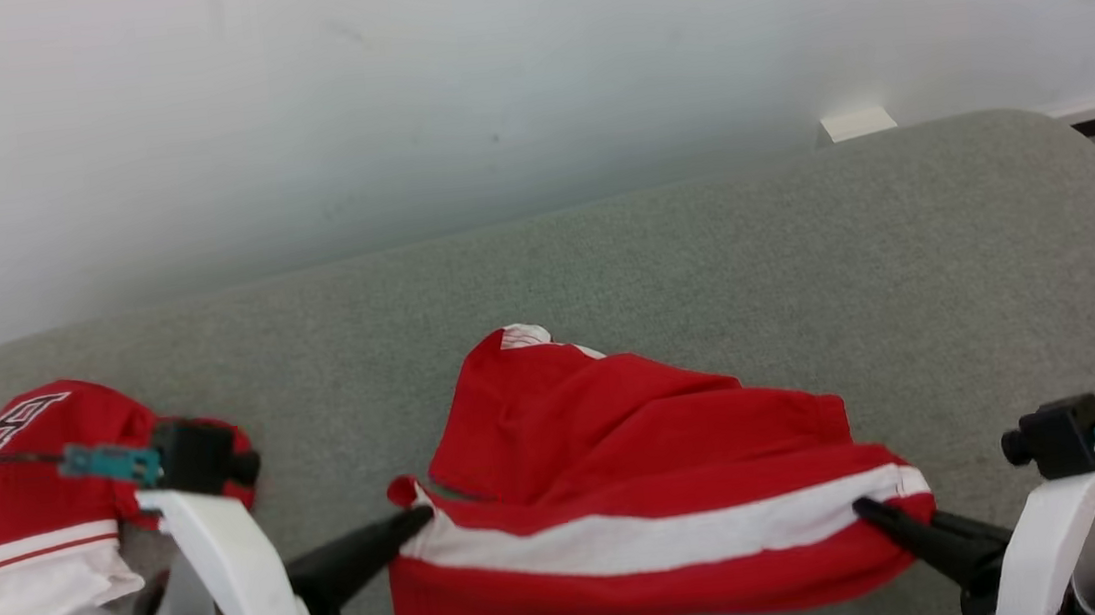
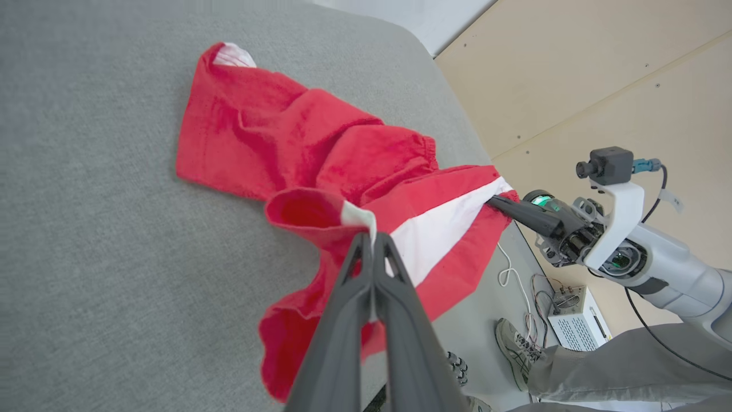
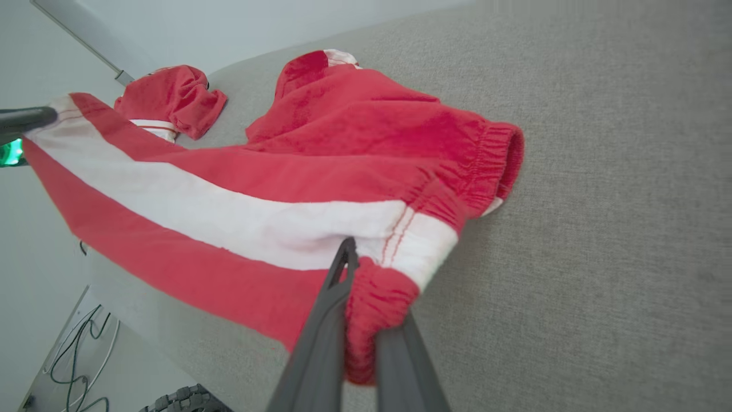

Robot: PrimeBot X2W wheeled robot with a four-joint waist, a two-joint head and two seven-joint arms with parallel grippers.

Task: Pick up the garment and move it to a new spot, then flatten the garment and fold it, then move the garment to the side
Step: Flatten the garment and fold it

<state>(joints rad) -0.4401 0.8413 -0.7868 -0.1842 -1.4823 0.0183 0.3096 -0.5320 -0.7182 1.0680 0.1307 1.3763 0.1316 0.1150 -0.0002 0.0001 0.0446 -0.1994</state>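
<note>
**One pair of red shorts stretched between two grippers**

On the grey padded surface (image 1: pixel 803 253): two red pieces of clothing.

First, the garment (image 1: pixel 624 471) of the task: red shorts with one broad white stripe, placed in the middle, close to the front edge. Far part crumpled and resting on the surface. Near edge with the stripe lifted and pulled straight between the two grippers. One red strip of cloth hanging below the stripe.

Second, the other garment (image 1: pixel 13 500): red and white, bunched at the far left, well apart from the first.

At the left end of the stripe, the left gripper (image 1: pixel 422 518): two dark fingers pressed tightly together, pinching the cloth at the leg opening.

At the right end, the right gripper (image 1: pixel 863 510): two dark fingers nearly together, clamped on the elastic waistband, with a roll of red cloth squeezed between them.

In the left wrist view, beside the table on the floor: one shoe (image 2: pixel 517 352), one grey trouser leg (image 2: pixel 617 366) of a person, one small white box (image 2: pixel 577 323) with several thin cables.
</note>
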